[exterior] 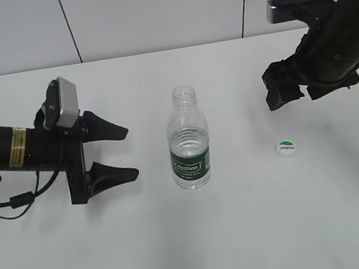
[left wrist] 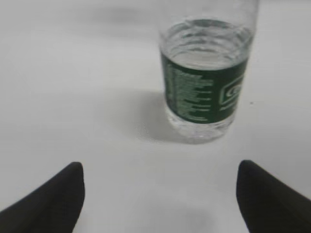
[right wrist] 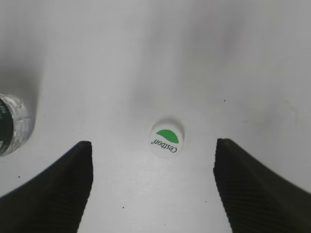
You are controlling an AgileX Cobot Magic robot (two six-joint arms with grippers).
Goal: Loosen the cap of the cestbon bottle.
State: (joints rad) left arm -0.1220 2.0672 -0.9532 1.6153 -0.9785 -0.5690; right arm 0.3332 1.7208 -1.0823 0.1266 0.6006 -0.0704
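Observation:
The cestbon bottle [exterior: 188, 140] stands upright mid-table with its neck open and no cap on it; its green label also shows in the left wrist view [left wrist: 206, 87] and its edge in the right wrist view [right wrist: 12, 124]. The cap [exterior: 286, 147], white with a green half-circle, lies flat on the table to the bottle's right, and shows in the right wrist view [right wrist: 166, 138]. My left gripper [exterior: 125, 153] is open and empty, left of the bottle and apart from it. My right gripper [exterior: 288, 86] is open and empty, raised above and behind the cap.
The white table [exterior: 196, 241] runs to a pale panelled wall [exterior: 146, 10] at the back. A black cable [exterior: 5, 199] loops under the left arm.

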